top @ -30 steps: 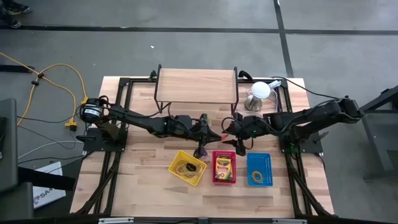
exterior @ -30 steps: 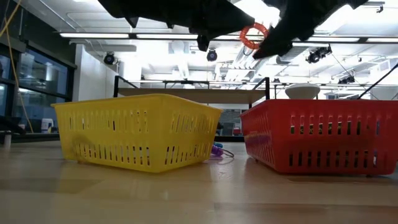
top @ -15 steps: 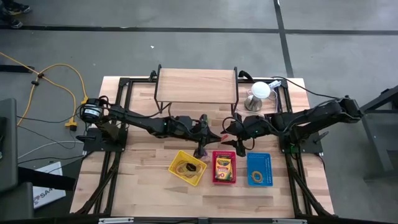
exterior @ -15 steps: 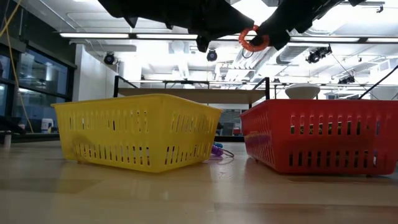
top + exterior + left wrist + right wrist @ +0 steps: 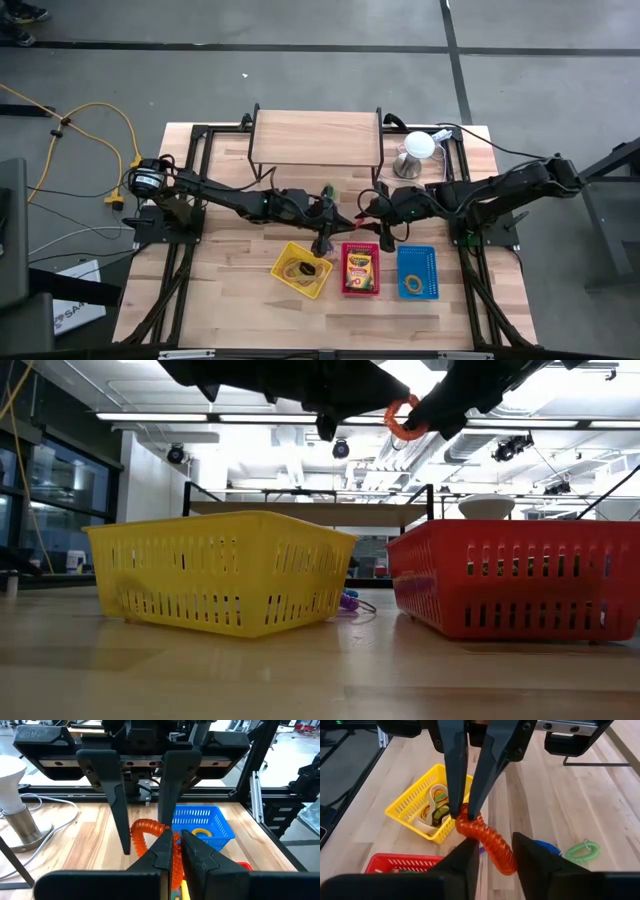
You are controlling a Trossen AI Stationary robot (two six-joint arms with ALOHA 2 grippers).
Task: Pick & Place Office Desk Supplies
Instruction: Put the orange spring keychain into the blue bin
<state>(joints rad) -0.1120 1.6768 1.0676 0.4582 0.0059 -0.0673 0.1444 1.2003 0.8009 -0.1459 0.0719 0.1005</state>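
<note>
i have both arms up over the middle of the table (image 5: 230, 290), tips facing each other above the baskets. the left gripper (image 5: 461, 807) is clamped on one end of an orange coil (image 5: 487, 841); in the right wrist view its two fingers pinch together right on the coil's end. the rest of the coil curls out toward the right gripper (image 5: 141, 840) and passes between that gripper's fingers, which stand apart on either side of it; i cannot tell whether either pad touches it. in the low view the coil (image 5: 403, 420) hangs high, well clear of the wood, between the two dark arms.

below, on the light wooden planks, three baskets sit in a row near the front edge: a yellow basket (image 5: 283, 258) with loops in it, a red basket (image 5: 344, 289) holding a crayon box (image 5: 358, 267), and a blue basket (image 5: 417, 257) with a yellow ring at one end. a green coil (image 5: 583, 850) lies loose on the table, and a purple coil (image 5: 349, 601) shows between the yellow and red baskets. a raised wooden shelf (image 5: 316, 139) stands at the back, a white dome lamp (image 5: 416, 148) beside it. beyond the table i see grey floor, a yellow cable (image 5: 90, 112), and ceiling strip lights in the low view.
</note>
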